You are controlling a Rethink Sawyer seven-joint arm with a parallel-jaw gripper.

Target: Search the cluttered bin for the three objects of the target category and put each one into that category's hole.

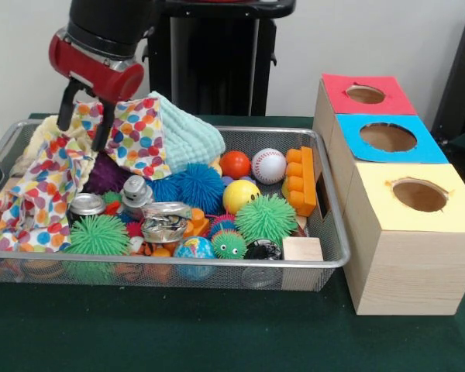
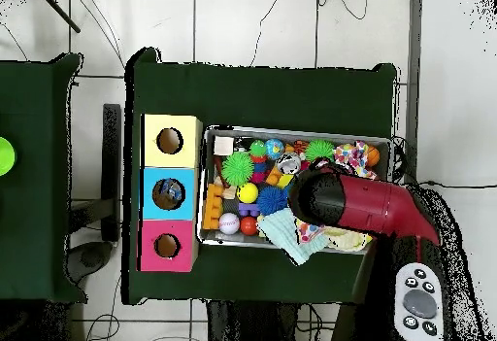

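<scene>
Search step in progress. The gripper (image 1: 84, 124) is hanging over the far left end of the bin (image 1: 337, 232), its two fingers spread apart above the dotted cloth (image 1: 43, 186); whether the pads are touching the fabric cannot be told. The target category is not indicated, so the wanted objects are lying unidentified among the clutter: spiky balls, a baseball (image 1: 269, 165), cans (image 1: 86, 204) and an orange block (image 1: 301, 180). The box (image 1: 403, 256) with red, blue and yellow holes is standing just beside the bin. Judged next move: pinching the cloth and lifting it aside, exposing what it is covering.
</scene>
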